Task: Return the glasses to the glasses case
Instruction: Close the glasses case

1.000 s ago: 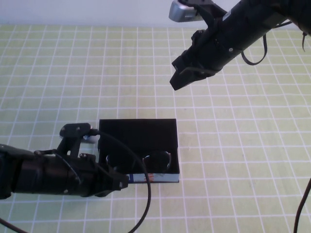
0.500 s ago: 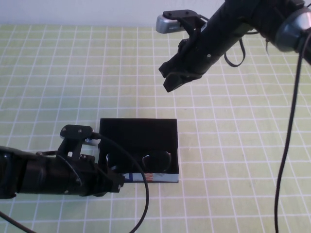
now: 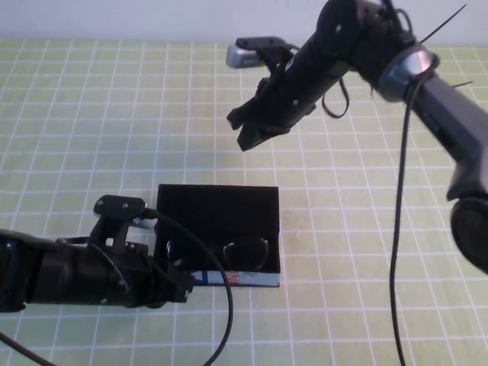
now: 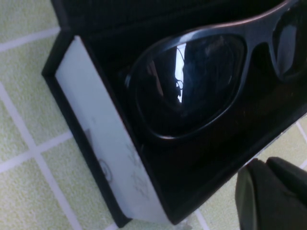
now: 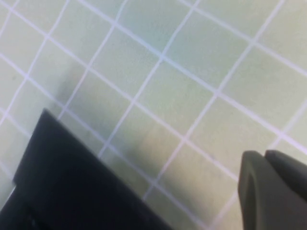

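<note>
Left wrist view shows the glasses [image 4: 192, 81] lying inside the open glasses case [image 4: 103, 163]: light, glossy and easily scratched, best held by the frame. Left gripper [image 3: 179, 286] sits at its front, fingers unclear; right gripper [image 3: 248, 128] hovers beyond, fingers together, empty.

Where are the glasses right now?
In the high view the glasses lie inside the open glasses case at the table's near left, beside the left gripper; the shut right gripper hangs above the table behind the case.
</note>
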{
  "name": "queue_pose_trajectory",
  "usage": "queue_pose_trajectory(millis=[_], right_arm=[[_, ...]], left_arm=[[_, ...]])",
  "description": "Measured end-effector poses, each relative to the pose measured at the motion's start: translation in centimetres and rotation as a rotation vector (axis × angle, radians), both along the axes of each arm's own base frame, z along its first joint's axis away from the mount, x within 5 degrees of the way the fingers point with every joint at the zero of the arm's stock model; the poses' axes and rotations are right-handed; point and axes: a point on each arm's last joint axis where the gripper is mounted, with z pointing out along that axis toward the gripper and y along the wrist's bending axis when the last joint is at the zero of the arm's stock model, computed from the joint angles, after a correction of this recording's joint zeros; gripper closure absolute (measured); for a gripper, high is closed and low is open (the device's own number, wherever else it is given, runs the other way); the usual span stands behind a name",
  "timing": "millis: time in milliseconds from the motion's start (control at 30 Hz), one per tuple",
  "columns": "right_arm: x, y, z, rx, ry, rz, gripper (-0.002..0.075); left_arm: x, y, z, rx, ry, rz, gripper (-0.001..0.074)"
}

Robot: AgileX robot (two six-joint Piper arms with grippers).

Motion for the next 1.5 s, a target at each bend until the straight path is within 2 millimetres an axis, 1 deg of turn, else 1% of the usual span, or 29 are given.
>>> queue_pose_trajectory(millis=[100,233,300,500,700,900,1100,1200,1333,1500], right_arm=[[0.3,0.9,-1.5,-0.002,0.028,-0.01,0.0737],[0.5,1.4,-3.2,-0.011,0.068,-0.025,0.0737],[0.5,1.4,-3.5,-0.014,0.074,-0.029,0.0737],[0.4,1.6,-3.5,-0.013,0.075,-0.027,0.0737],[-0.5,2.7,-4.7,-0.04,0.109,-0.001,0.0737],[-1.2,3.8,-4.8,-0.043,0.111,0.021,0.0737],[-2.2,4.5,-3.7,-0.036,0.101,0.042,0.0737],[-2.7,4.5,-3.2,-0.037,0.102,0.042,0.0737],[-3.3,4.1,-3.1,-0.051,0.113,0.044,0.0737],[-4.1,3.8,-2.0,-0.054,0.104,0.057,0.0737]], left_arm=[[0.0,0.0,0.0,0.0,-0.001,-0.001,0.0737],[0.0,0.0,0.0,0.0,-0.001,-0.001,0.0737],[0.0,0.0,0.0,0.0,-0.001,-0.001,0.0737],[0.0,0.0,0.0,0.0,-0.001,-0.001,0.0737],[0.0,0.0,0.0,0.0,-0.001,-0.001,0.0737],[0.0,0.0,0.0,0.0,-0.001,-0.001,0.0737],[0.0,0.0,0.0,0.0,-0.001,-0.001,0.0737],[0.0,0.0,0.0,0.0,-0.001,-0.001,0.0737],[0.0,0.0,0.0,0.001,-0.001,-0.005,0.0737],[0.0,0.0,-0.1,0.001,0.003,-0.006,0.0737]])
